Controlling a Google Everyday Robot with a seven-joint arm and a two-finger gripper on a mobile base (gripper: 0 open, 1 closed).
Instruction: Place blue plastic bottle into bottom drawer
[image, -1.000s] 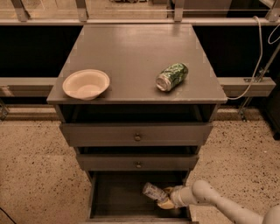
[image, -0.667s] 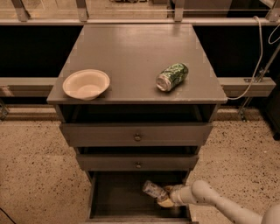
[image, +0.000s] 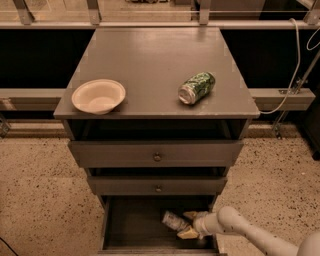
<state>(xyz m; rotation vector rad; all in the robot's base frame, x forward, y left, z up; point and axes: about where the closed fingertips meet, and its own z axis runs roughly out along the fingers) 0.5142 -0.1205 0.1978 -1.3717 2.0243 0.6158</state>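
Note:
The blue plastic bottle lies on its side on the floor of the open bottom drawer, right of the middle. My gripper reaches into the drawer from the right, at the bottle's right end. Its fingers are spread, one behind and one in front of that end, and they look a little wider apart than the bottle. The arm comes in from the lower right, over the drawer's right wall.
A crushed green can and a cream bowl sit on the cabinet top. The two upper drawers with round knobs are pulled out a little. Speckled floor lies on both sides. A white cable hangs at the right.
The bottle and gripper sit in about the same place in the drawer as before. The gripper's fingers have opened, but otherwise almost nothing has moved.

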